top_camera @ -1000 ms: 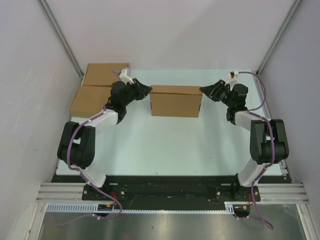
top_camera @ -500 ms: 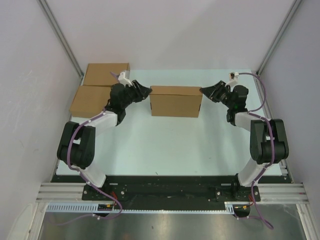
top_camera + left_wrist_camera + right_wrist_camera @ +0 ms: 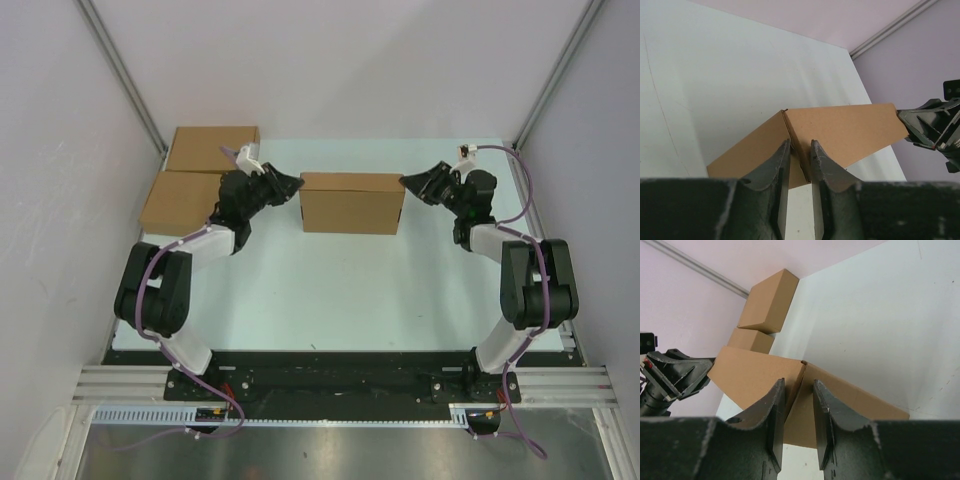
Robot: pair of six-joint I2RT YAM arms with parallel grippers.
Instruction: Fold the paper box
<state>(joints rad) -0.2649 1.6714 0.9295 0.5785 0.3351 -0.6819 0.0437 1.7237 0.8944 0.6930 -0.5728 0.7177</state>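
The paper box (image 3: 350,205) is made up and closed, standing on a long edge mid-table, broad face toward the arms. My left gripper (image 3: 295,183) is at its left end. In the left wrist view the jaws (image 3: 799,145) stand narrowly apart, closed on the corner edge of the box (image 3: 850,130). My right gripper (image 3: 405,181) is at the right end. Its jaws (image 3: 798,382) pinch that end's corner seam of the box (image 3: 750,375) the same way. Each wrist view shows the other gripper at the box's far end.
Two other brown flat boxes lie at the back left, one (image 3: 212,147) behind the other (image 3: 180,200), close to my left arm's elbow. White walls and metal frame posts close in the pale table on three sides.
My left gripper has shifted very slightly at the box's left end. The box and the right arm are where they were.
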